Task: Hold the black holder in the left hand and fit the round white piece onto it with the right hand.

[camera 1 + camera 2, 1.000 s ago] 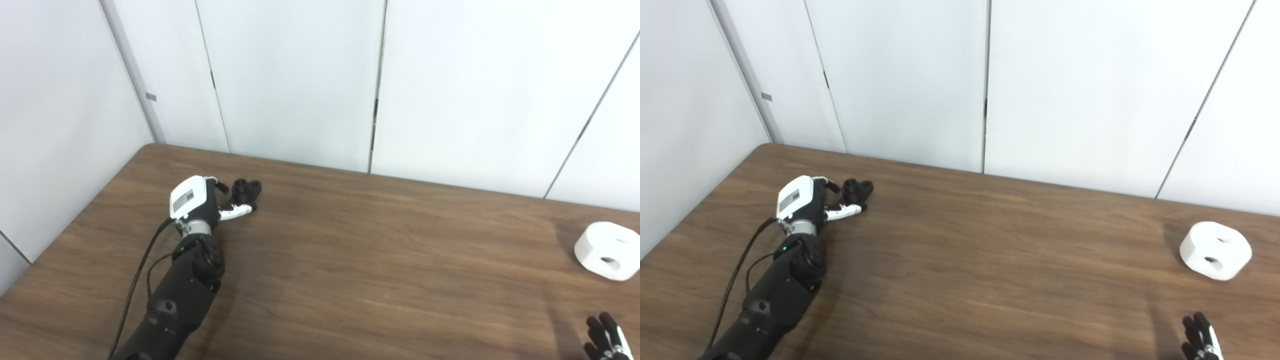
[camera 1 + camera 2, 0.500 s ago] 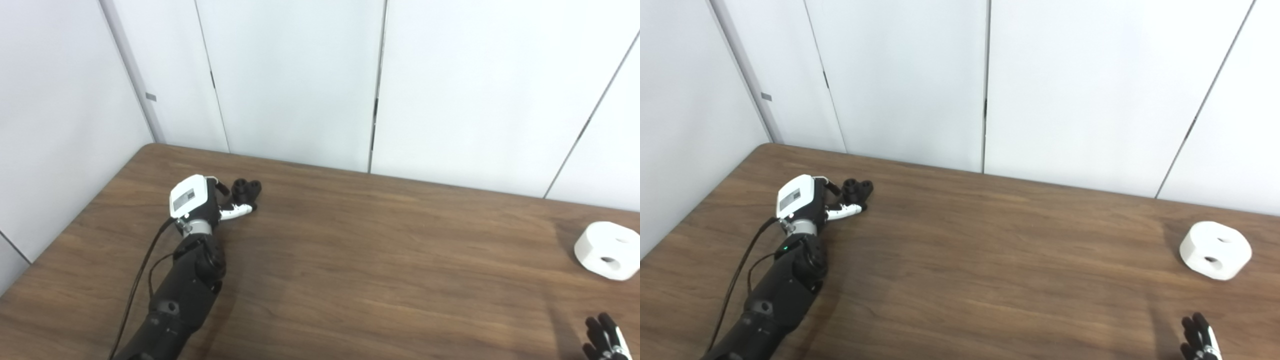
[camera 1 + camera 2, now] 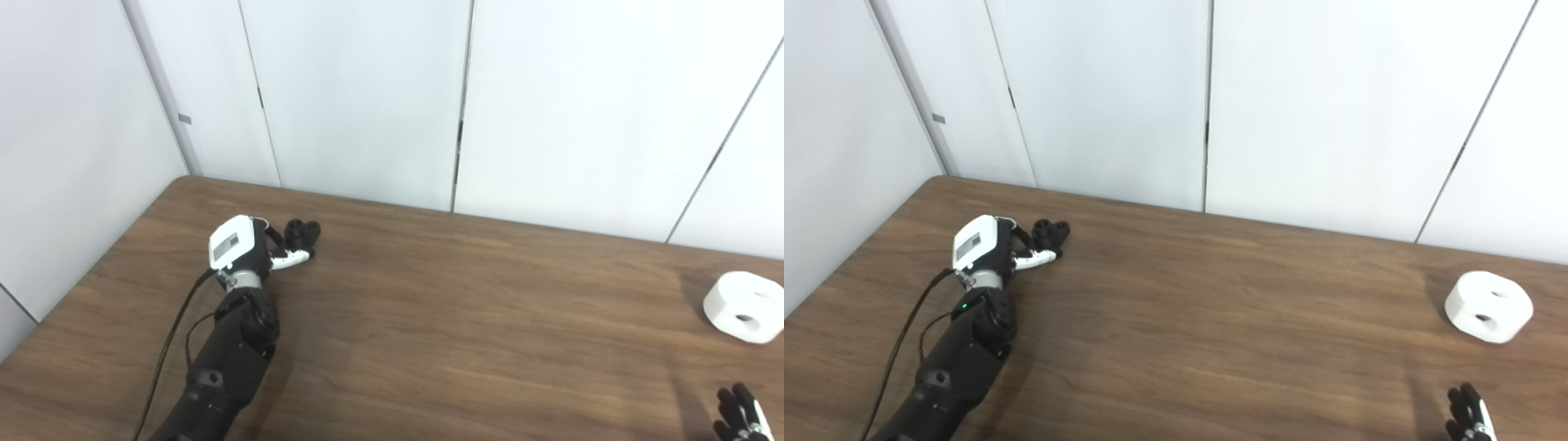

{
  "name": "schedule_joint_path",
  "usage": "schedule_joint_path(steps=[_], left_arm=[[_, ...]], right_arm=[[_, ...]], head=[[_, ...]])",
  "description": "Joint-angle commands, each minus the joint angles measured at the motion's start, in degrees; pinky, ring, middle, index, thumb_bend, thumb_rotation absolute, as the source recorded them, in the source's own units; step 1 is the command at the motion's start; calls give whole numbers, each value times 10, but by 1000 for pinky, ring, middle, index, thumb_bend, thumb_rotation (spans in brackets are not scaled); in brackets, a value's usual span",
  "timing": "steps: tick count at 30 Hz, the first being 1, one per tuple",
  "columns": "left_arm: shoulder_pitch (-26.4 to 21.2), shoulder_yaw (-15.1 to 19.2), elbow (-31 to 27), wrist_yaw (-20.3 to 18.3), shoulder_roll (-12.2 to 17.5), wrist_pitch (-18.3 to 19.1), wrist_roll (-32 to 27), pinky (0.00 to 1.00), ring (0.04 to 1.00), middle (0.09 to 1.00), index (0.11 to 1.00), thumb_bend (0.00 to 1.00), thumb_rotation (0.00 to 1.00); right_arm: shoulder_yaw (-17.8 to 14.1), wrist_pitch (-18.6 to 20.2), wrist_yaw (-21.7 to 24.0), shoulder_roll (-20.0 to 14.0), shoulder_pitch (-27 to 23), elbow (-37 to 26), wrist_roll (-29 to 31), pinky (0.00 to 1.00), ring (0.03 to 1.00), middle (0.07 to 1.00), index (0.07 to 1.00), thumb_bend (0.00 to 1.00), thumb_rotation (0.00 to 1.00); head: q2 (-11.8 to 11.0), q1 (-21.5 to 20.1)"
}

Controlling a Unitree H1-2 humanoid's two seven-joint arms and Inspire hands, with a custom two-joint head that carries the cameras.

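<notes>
You've got a dark brown wood-grain table [image 3: 429, 318] with streaky lighter bands. The black holder [image 3: 302, 236] is solid black, no markings you can make out. The round white piece [image 3: 742, 307] is plain white, with its holes showing dark. Your left hand [image 3: 245, 248] has a white back shell with a grey rectangular patch, black fingers and a white thumb; the forearm behind it is black. Your right hand [image 3: 741, 413] shows black fingertips with a white strip. Walls [image 3: 367, 98] are off-white panels with dark seams.
</notes>
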Motion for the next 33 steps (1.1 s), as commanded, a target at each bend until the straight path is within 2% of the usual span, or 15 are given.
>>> schedule_joint_path(steps=[1,7,17,23,28,33], left_arm=[[-5,-1,-15,-12,9,7,-4,1000,893,776,483,526,56],[-7,-11,-9,-21,15,4,-5,1000,868,759,484,523,49],[-16,-12,7,-20,12,-1,-30,991,886,776,485,521,45],[-16,-26,11,-25,19,-7,-30,974,876,770,485,521,45],[0,-36,-24,-52,24,-4,-38,971,881,775,485,521,46],[28,-37,-77,-62,28,-26,-56,930,859,764,484,521,46]], right_arm=[[3,-8,-8,14,12,19,-3,1000,1000,971,1000,611,1000],[1,-11,-11,18,10,24,-6,1000,1000,972,1000,613,1000],[0,-20,-8,19,6,33,-2,1000,1000,968,1000,576,1000],[1,-16,-9,21,3,33,-2,1000,1000,969,1000,583,1000],[2,-24,-8,22,0,40,-1,1000,1000,960,1000,580,1000],[3,-18,-10,23,0,37,-3,1000,1000,960,1000,595,1000]], head=[[0,0],[-2,-3],[-5,-8],[-5,-11],[-5,-11],[-5,-15]])
